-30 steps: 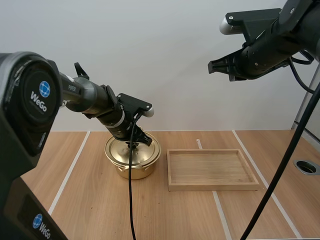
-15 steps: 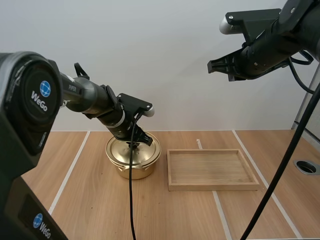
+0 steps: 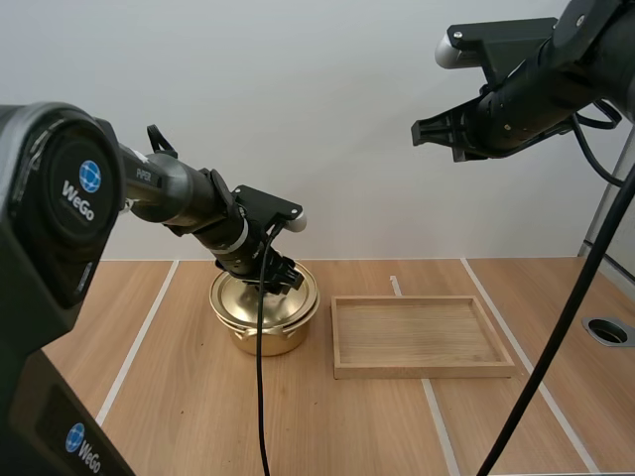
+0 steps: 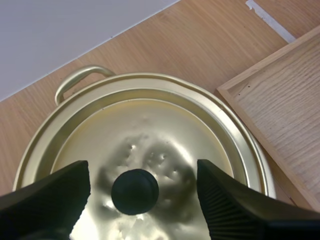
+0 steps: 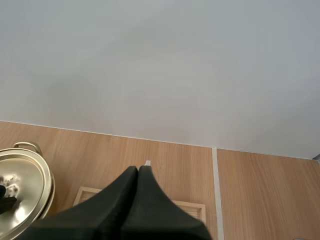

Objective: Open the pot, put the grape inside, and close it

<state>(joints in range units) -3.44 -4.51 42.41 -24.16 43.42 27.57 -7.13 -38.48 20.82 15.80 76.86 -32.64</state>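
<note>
1. The pot (image 3: 263,337) stands on the table (image 3: 179,397) with its lid (image 4: 150,125) seated on it.
2. The tray (image 3: 422,337) lies just right of the pot.
3. The left gripper (image 3: 275,281) hangs low over the pot, jaws wide, one finger on each side of the lid's knob (image 4: 135,191) and clear of it.
4. The right gripper (image 3: 427,134) is high above and to the right of the pot, jaws pressed together on nothing.
</note>
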